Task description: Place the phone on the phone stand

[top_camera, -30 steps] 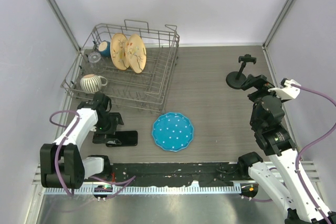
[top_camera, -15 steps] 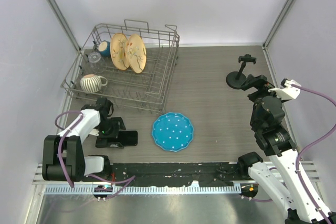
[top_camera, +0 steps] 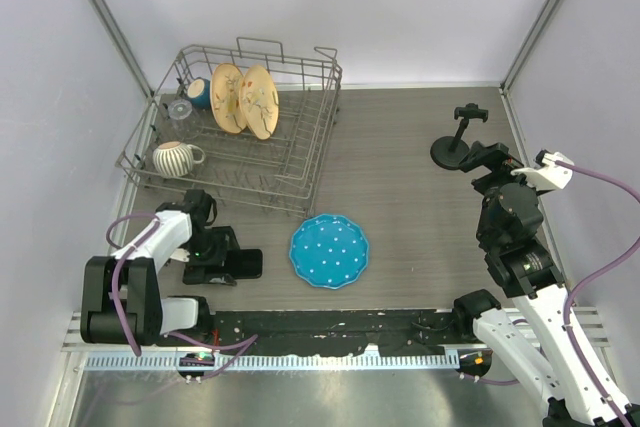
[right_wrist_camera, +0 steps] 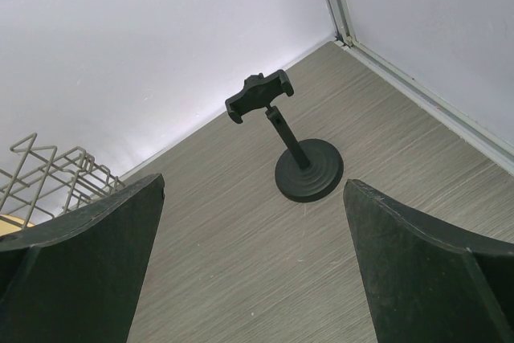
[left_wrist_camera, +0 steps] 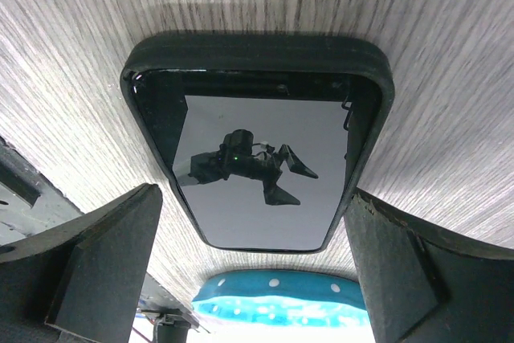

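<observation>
The phone (top_camera: 240, 264) lies flat on the table at the front left, left of the blue dotted plate. In the left wrist view the phone (left_wrist_camera: 257, 158) fills the middle, its glossy screen mirroring the arm. My left gripper (top_camera: 210, 250) is open, low over the phone's left end, with one finger on each side of it (left_wrist_camera: 253, 190). The phone stand (top_camera: 455, 142) stands upright at the back right, with nothing in its clamp. My right gripper (top_camera: 487, 160) is open and empty just in front of the stand (right_wrist_camera: 301, 170), which shows between its fingers (right_wrist_camera: 255, 182).
A blue dotted plate (top_camera: 329, 250) lies right of the phone and shows past it in the left wrist view (left_wrist_camera: 273, 299). A wire dish rack (top_camera: 300, 162) with two plates, a striped mug and cups stands at the back left. White walls enclose the table.
My left gripper has come down lower over the phone's left end. The right arm, phone and stand have not moved.
</observation>
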Controlling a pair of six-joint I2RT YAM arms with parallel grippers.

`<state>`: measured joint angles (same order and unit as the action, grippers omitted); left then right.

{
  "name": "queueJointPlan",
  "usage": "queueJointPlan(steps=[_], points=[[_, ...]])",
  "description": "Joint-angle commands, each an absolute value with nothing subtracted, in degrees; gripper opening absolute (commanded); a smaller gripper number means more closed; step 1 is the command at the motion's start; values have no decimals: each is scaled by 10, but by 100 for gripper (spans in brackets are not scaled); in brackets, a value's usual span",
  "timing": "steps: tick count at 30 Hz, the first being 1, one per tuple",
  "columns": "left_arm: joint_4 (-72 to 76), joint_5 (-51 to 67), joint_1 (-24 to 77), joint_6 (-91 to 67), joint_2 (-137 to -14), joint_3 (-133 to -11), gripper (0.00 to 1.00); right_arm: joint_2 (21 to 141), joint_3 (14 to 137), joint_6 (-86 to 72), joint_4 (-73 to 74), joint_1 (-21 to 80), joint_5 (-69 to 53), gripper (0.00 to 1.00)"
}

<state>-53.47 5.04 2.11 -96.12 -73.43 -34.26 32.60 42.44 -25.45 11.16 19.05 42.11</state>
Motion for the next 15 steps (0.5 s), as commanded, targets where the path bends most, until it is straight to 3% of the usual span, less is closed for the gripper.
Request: queueJointPlan(steps=[1, 10, 13, 15], points=[[-516, 36, 18, -976, -746, -324, 98, 323, 423, -256, 86, 193, 427, 99], [-496, 5, 18, -987, -743, -300, 91, 323, 422, -255, 84, 193, 428, 99], [-492, -32, 18, -989, -735, -292, 82, 324, 422, -256, 84, 193, 427, 99], [-475, -36, 18, -989, -726, -281, 67, 324, 422, -255, 84, 192, 428, 99]])
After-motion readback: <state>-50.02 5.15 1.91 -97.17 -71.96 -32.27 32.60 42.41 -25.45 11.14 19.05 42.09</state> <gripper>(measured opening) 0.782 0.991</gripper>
